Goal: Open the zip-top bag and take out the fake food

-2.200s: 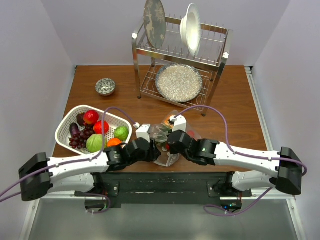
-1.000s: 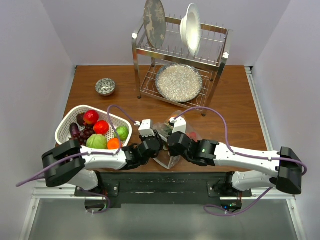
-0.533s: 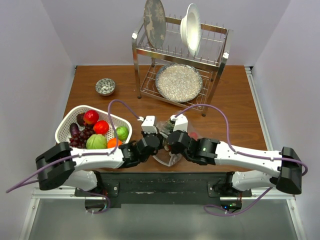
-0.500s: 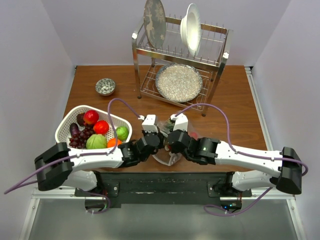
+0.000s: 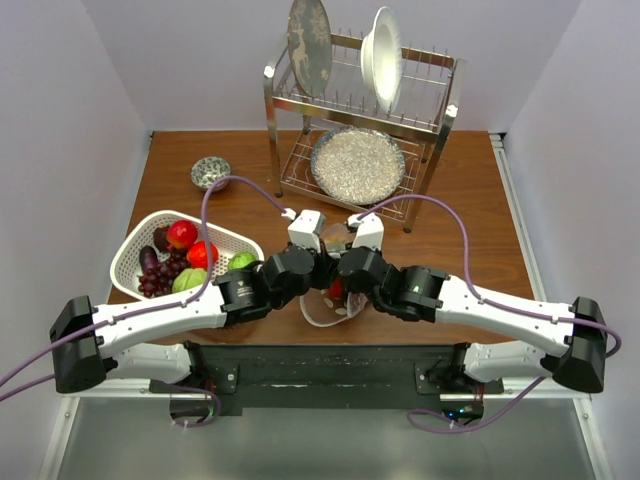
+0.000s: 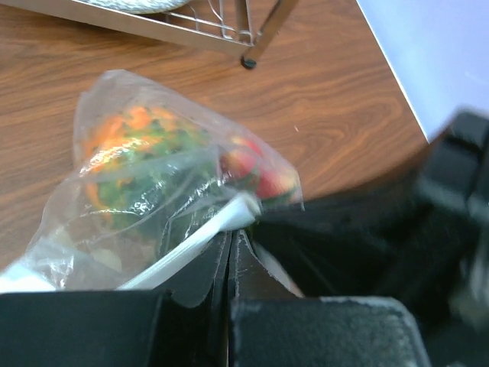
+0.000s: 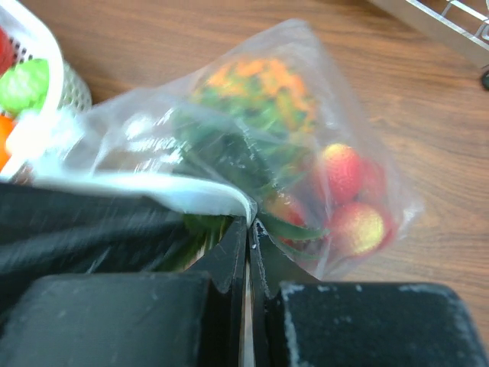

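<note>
The clear zip-top bag (image 5: 318, 308) hangs between my two grippers near the table's front edge. My left gripper (image 6: 231, 233) is shut on the bag's white zip strip (image 6: 191, 243). My right gripper (image 7: 250, 222) is shut on the opposite lip of the bag (image 7: 290, 138). In the top view the left gripper (image 5: 312, 270) and the right gripper (image 5: 345, 272) sit close together. The fake food is inside the bag: an orange and green piece (image 7: 260, 84), red strawberries (image 7: 344, 172) and green leaves (image 6: 164, 187). A red piece (image 5: 335, 292) shows through the plastic from above.
A white slotted basket (image 5: 137, 240) with more fruit stands at the left. A small patterned bowl (image 5: 210, 172) sits behind it. A metal dish rack (image 5: 420, 110) with plates and a speckled dish (image 5: 357, 165) stands at the back.
Both grippers have moved away from the near edge and risen, carrying the bag with them. The bag's lips now hang as a loop below the grippers.
</note>
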Controlling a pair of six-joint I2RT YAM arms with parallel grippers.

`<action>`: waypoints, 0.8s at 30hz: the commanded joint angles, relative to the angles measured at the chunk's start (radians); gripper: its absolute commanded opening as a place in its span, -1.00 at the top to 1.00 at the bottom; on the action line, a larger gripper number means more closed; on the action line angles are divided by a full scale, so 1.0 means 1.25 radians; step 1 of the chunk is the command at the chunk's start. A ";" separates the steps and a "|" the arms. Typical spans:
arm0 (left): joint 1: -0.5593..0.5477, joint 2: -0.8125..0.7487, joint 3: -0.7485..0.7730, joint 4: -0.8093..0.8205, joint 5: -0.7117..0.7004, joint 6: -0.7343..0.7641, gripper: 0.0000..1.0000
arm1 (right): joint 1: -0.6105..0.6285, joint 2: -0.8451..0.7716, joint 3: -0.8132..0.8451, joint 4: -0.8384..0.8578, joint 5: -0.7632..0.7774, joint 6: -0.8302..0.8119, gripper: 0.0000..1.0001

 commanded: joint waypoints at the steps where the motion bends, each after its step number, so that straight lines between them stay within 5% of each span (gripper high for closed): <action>1: 0.001 -0.010 0.072 -0.024 0.091 0.045 1.00 | -0.042 -0.013 0.042 0.003 -0.003 -0.022 1.00; 18: 0.000 -0.092 -0.034 -0.111 0.141 0.055 1.00 | -0.107 0.059 0.110 0.017 -0.053 -0.061 1.00; 24: 0.008 -0.140 -0.064 -0.187 0.032 0.007 1.00 | -0.112 0.026 0.056 0.023 -0.068 -0.049 1.00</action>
